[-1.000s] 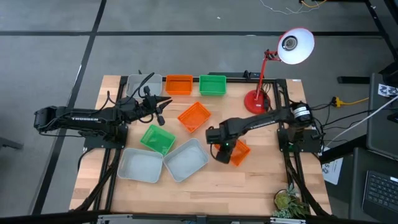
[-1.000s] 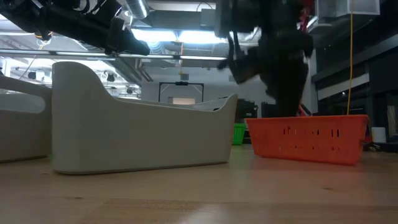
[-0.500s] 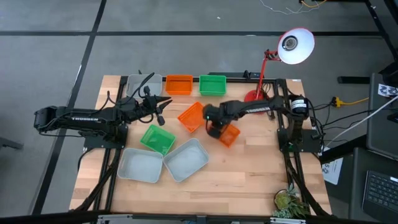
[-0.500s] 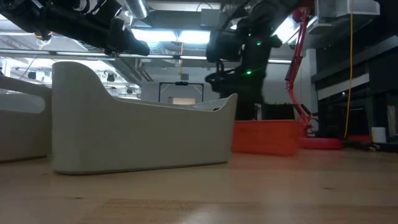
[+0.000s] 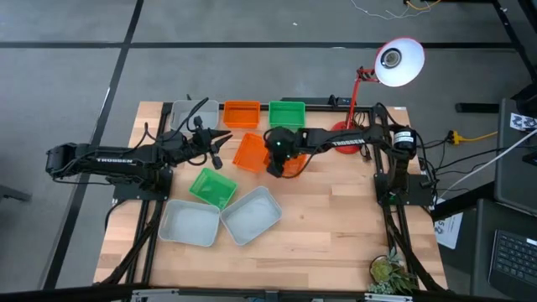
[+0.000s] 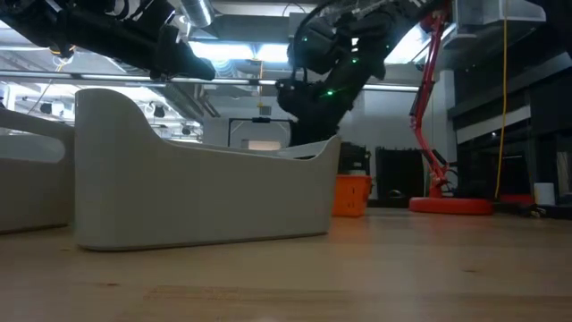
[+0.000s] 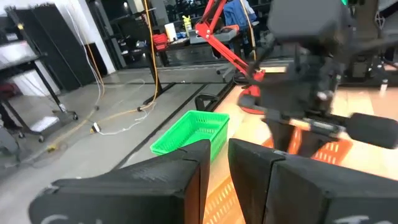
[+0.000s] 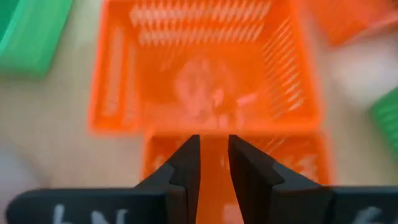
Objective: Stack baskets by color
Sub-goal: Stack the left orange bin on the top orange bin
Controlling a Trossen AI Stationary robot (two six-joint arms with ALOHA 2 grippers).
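The right gripper (image 8: 213, 163) pinches the wall of an orange basket (image 5: 291, 164), carrying it beside another orange basket (image 5: 248, 152) mid-table. The left gripper (image 5: 216, 143) hangs narrowly parted and empty near the back left. No stack is finished, I judge: a third orange basket (image 5: 242, 114), two green baskets (image 5: 287, 115) (image 5: 211, 187) and the white baskets (image 5: 252, 216) lie separate.

Two orange baskets lie at the worktop's middle: one (image 5: 249, 152) open and tilted, the other (image 5: 291, 165) just beside it, its wall pinched by the right tool (image 5: 275, 164). A third orange (image 5: 242, 114) and a green basket (image 5: 287, 114) sit at the far edge, another green (image 5: 211, 186) nearer, and two pale ones (image 5: 190, 223) (image 5: 250, 215) in front.
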